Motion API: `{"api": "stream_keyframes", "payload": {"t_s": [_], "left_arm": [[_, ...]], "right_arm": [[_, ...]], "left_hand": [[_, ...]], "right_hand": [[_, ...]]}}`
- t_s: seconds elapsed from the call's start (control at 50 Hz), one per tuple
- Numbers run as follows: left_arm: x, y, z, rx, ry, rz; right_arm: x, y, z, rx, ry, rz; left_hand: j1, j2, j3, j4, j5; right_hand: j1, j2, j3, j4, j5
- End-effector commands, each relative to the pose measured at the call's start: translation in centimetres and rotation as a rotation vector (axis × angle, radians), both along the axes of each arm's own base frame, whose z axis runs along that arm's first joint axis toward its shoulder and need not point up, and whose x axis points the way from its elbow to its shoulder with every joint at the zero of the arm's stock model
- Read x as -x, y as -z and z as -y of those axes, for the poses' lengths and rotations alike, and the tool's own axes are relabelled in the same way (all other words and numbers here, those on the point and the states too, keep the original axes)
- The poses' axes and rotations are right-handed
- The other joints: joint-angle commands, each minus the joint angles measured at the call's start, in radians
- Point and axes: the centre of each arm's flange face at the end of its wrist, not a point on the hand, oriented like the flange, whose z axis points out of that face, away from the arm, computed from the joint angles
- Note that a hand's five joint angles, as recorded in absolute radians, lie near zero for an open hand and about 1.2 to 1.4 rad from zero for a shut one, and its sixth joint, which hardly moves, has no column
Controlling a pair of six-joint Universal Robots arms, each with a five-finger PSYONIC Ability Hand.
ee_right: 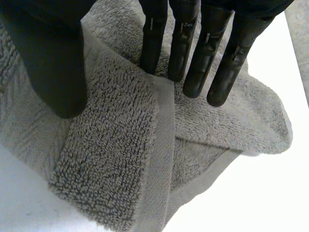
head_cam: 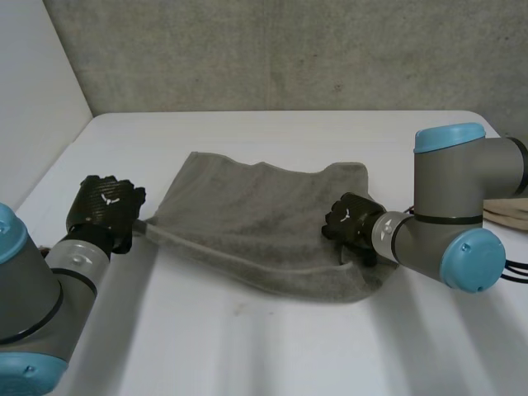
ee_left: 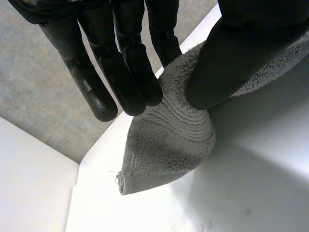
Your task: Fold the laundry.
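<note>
Grey terry towel on white table: left hand pinches one corner, right hand pinches the opposite fold; beige cloth behind right arm.

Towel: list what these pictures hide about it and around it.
Head view: the right edge of the towel is partly covered by the right hand.
Left wrist view: the thumb of the left hand covers the pinched cloth.
Head view: a beige thing is cut off by the edge and the right arm.

Left arm, lower left of frame, and right arm, right side: grey tube joints, light-blue round caps, thin black seam rings. Left hand and right hand: matte black, small white mark on back, segmented fingers.
</note>
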Motion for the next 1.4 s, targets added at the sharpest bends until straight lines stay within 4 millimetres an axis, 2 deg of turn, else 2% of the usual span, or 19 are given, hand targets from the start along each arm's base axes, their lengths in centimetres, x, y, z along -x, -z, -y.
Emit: {"api": "stream_keyframes", "payload": {"t_s": [0.02, 0.04, 0.06, 0.26, 0.42, 0.52, 0.6, 0.64, 0.72, 0.8, 0.9, 0.98, 1.04, 1.12, 1.18, 1.26, 1.28, 1.34, 1.4], "left_arm": [[-0.5, 0.0, 0.4, -0.001, -0.02, 0.0], [-0.5, 0.0, 0.5, -0.001, -0.021, 0.002], [-0.5, 0.0, 0.5, -0.001, -0.021, 0.002], [-0.9, -1.1, 0.1, 0.005, -0.029, 0.0], [-2.5, -6.7, -0.3, 0.14, -0.079, -0.04], [-3.0, -12.5, -1.4, 0.295, -0.083, -0.087], [-3.0, -15.2, -2.6, 0.343, -0.072, -0.103], [-3.0, -16.0, -2.8, 0.35, -0.072, -0.105], [-2.9, -16.2, -2.6, 0.321, -0.071, -0.096], [-2.5, -14.0, -1.4, 0.222, -0.064, -0.063], [-1.7, -9.3, 1.2, 0.047, -0.058, -0.016], [-0.7, -5.8, 3.1, -0.054, -0.042, 0.016], [-0.1, -4.3, 4.6, -0.087, -0.039, 0.029], [0.8, -3.7, 8.0, -0.067, -0.041, 0.037], [1.6, -5.2, 10.7, 0.027, -0.033, 0.052], [2.9, -10.1, 13.4, 0.249, -0.026, 0.018], [3.4, -12.8, 14.1, 0.372, -0.027, -0.02], [3.8, -16.5, 14.8, 0.554, -0.041, -0.082], [3.8, -20.1, 14.7, 0.759, -0.066, -0.161]], "right_arm": [[0.5, 0.1, 0.5, -0.005, 0.02, 0.0], [0.8, 0.0, 0.8, -0.006, 0.033, 0.005], [1.0, -0.2, 0.9, -0.002, 0.039, 0.009], [3.8, -2.9, 2.1, -0.004, 0.181, 0.084], [8.0, -11.1, 1.0, 0.049, 0.38, 0.264], [10.1, -17.7, -1.1, 0.162, 0.43, 0.356], [10.9, -21.4, -2.7, 0.274, 0.437, 0.399], [11.0, -22.1, -3.3, 0.291, 0.433, 0.403], [11.1, -21.8, -4.1, 0.253, 0.435, 0.384], [11.0, -20.0, -4.0, 0.175, 0.442, 0.349], [10.4, -14.9, -1.4, 0.014, 0.462, 0.286], [9.5, -12.2, 0.4, -0.045, 0.468, 0.264], [8.8, -11.3, 1.8, -0.025, 0.482, 0.259], [7.5, -11.2, 6.0, 0.117, 0.548, 0.282], [6.6, -12.2, 8.0, 0.211, 0.559, 0.342], [4.7, -16.2, 10.5, 0.402, 0.513, 0.54], [4.3, -18.4, 11.2, 0.49, 0.496, 0.639], [4.0, -22.6, 11.9, 0.65, 0.452, 0.832], [4.1, -25.2, 11.8, 0.752, 0.423, 0.939]], "left_hand": [[0.265, 0.202, 0.203, 0.197, 0.248], [0.265, 0.202, 0.203, 0.197, 0.248], [0.265, 0.202, 0.203, 0.197, 0.248], [0.265, 0.202, 0.203, 0.197, 0.248], [0.265, 0.202, 0.203, 0.197, 0.248], [0.265, 0.202, 0.203, 0.197, 0.248], [0.265, 0.202, 0.203, 0.197, 0.248], [0.265, 0.202, 0.203, 0.197, 0.248], [0.265, 0.202, 0.203, 0.197, 0.248], [0.265, 0.202, 0.203, 0.197, 0.248], [0.265, 0.202, 0.203, 0.197, 0.248], [0.265, 0.202, 0.203, 0.197, 0.248], [0.265, 0.202, 0.203, 0.197, 0.248], [0.265, 0.202, 0.203, 0.197, 0.248], [0.265, 0.202, 0.203, 0.197, 0.248], [0.265, 0.202, 0.203, 0.197, 0.248], [0.265, 0.202, 0.203, 0.197, 0.248], [0.265, 0.202, 0.203, 0.197, 0.248], [0.265, 0.202, 0.203, 0.197, 0.248]], "right_hand": [[0.576, 0.487, 0.489, 0.492, 0.513], [0.832, 0.744, 0.746, 0.748, 0.769], [0.877, 0.789, 0.791, 0.794, 0.815], [0.878, 0.79, 0.791, 0.794, 0.815], [0.878, 0.79, 0.791, 0.794, 0.815], [0.878, 0.79, 0.791, 0.794, 0.815], [0.878, 0.79, 0.791, 0.794, 0.815], [0.878, 0.79, 0.791, 0.794, 0.815], [0.878, 0.79, 0.791, 0.794, 0.815], [0.878, 0.79, 0.791, 0.794, 0.815], [0.878, 0.79, 0.791, 0.794, 0.815], [0.878, 0.79, 0.791, 0.794, 0.815], [0.878, 0.79, 0.791, 0.794, 0.815], [0.878, 0.79, 0.791, 0.794, 0.815], [0.878, 0.79, 0.791, 0.794, 0.815], [0.878, 0.79, 0.791, 0.794, 0.815], [0.878, 0.79, 0.791, 0.794, 0.815], [0.878, 0.79, 0.791, 0.794, 0.815], [0.878, 0.79, 0.791, 0.794, 0.815]]}}
